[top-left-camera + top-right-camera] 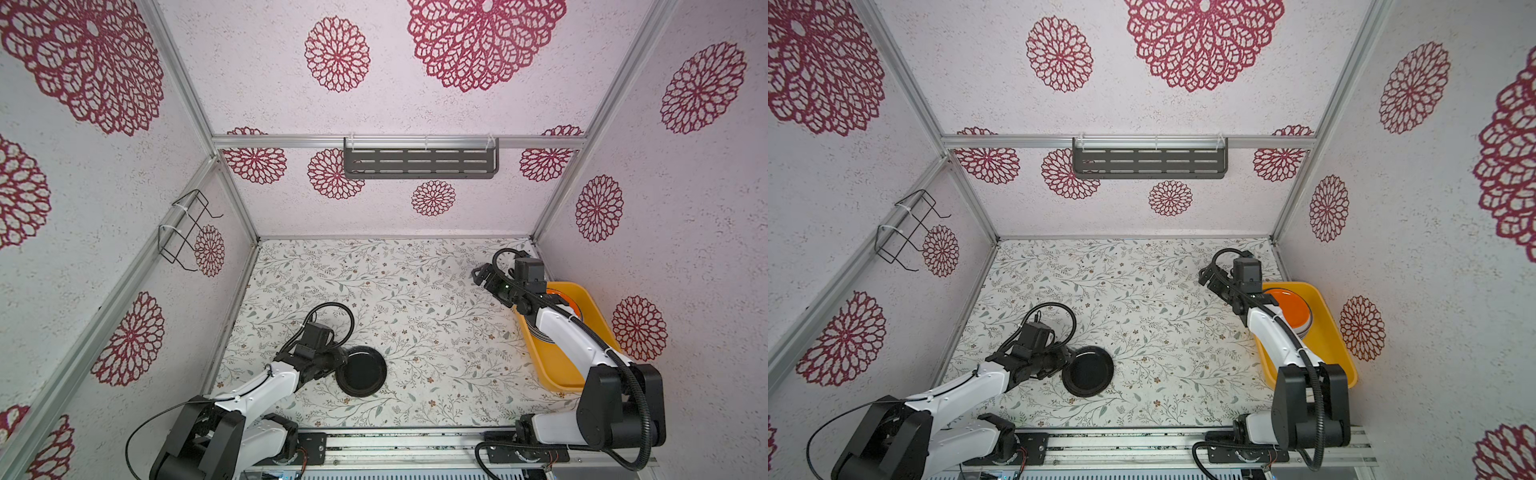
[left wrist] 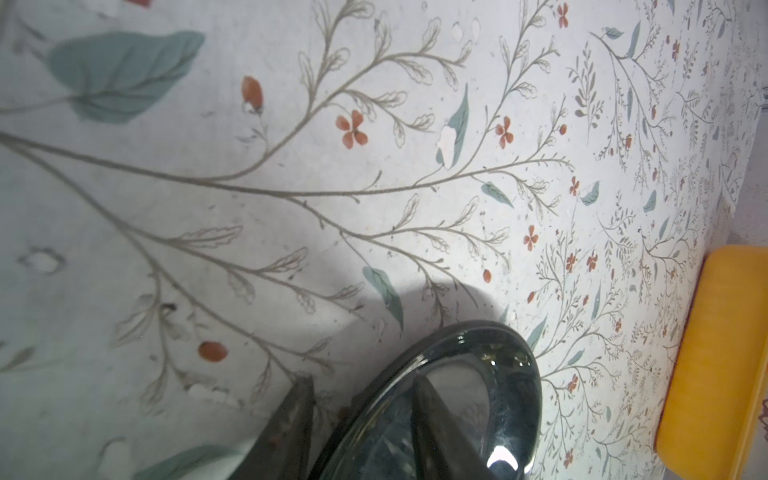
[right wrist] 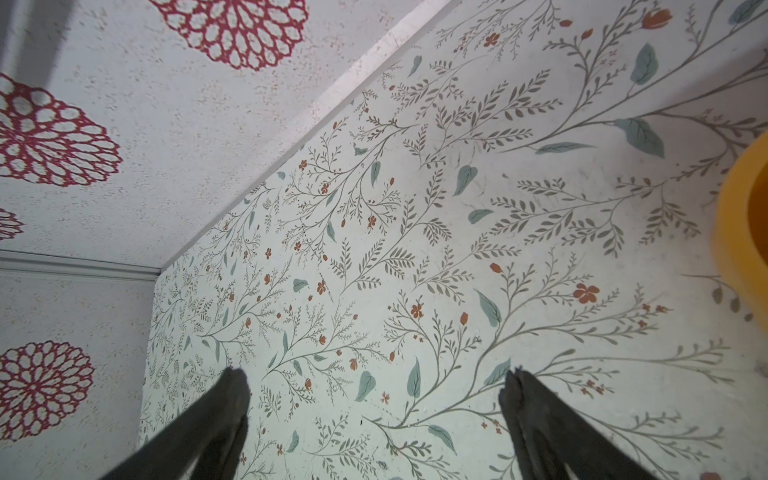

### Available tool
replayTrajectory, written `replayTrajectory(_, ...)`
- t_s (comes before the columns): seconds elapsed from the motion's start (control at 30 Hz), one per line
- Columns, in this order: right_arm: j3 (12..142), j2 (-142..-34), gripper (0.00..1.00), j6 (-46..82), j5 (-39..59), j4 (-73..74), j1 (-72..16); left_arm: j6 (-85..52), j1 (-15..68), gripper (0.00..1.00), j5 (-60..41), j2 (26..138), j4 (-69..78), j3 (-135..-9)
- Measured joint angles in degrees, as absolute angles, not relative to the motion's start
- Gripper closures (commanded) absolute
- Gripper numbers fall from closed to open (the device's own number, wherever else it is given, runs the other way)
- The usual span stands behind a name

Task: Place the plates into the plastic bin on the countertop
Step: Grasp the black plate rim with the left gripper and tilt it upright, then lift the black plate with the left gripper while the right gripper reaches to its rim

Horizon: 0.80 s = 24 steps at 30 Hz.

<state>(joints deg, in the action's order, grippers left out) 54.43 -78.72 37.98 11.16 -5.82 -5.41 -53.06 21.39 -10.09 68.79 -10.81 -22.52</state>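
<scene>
Black plate [image 1: 361,372] lies flat on the worktop [image 1: 415,291], left of centre toward the near edge, well apart from the plastic bin [image 1: 1325,353]. Left gripper [image 2: 361,382] sits low at the plate's left rim. In the left wrist view one finger [image 2: 291,424] is outside the rim and the other lies inside the dish, so the jaws straddle the edge; whether they actually pinch it cannot be told. The bin stands against the right wall and holds a stack of plates at its far end, an orange plate [image 1: 1291,309] on top. Right gripper [image 3: 376,376] is spread wide and holds nothing, above bare worktop just left of the bin's far end.
</scene>
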Motion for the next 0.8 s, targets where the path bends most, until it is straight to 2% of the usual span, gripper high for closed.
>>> replayTrajectory(0.3,53.91,-78.3,0.01,37.41,11.84,-7.01,-5.43,-51.35,21.39,0.45,-12.38,69.36,-11.33,-23.53)
replayTrajectory(0.53,53.76,-78.98,0.01,37.06,13.72,-7.81,-7.92,-49.45,21.41,0.35,-12.78,63.07,-20.8,-23.18)
replayTrajectory(0.8,55.77,-81.65,0.01,36.1,15.22,-10.55,-12.84,-50.43,21.89,0.35,-13.5,55.75,-25.28,-19.9)
